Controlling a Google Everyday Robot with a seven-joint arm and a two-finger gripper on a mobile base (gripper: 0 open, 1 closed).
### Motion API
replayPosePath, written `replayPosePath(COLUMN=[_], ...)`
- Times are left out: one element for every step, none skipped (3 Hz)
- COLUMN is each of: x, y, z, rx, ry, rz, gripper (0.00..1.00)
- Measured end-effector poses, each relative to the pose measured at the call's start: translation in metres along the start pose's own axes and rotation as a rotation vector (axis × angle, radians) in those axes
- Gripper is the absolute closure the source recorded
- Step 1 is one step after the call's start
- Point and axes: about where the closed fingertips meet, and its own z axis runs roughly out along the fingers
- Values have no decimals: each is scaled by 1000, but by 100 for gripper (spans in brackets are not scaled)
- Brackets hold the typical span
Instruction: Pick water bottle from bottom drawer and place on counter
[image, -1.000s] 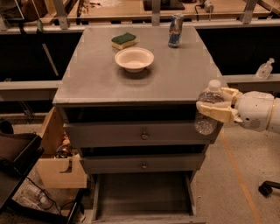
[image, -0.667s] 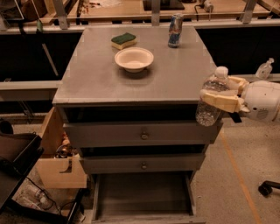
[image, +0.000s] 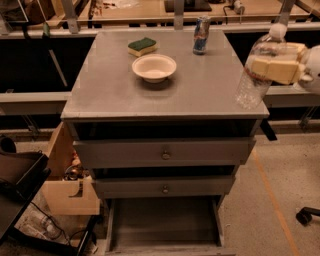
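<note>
— Where's the bottle (image: 248, 90)?
— Upper right of the frame. Your gripper (image: 270, 69) is clamped round its middle. It leans, cap up-right, base by the table's (image: 200, 85) right edge.
— Which way next?
— Left, I'd say, then straighten it.

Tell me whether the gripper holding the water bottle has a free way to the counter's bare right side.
Probably yes. The gripper, shut on the tilted water bottle, hangs at the counter's right edge; the bowl, sponge and drink can sit farther left and back, leaving bare surface beside it.
</note>
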Motion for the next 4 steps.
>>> replayPosePath(x=[4,30,37,15], y=[-41,-76,-108,-128], z=[17,47,66,69], rx=[-62,-132,-161,-157], ry=[15,56,49,-3], rz=[97,217,270,224], gripper=[100,100,100,100])
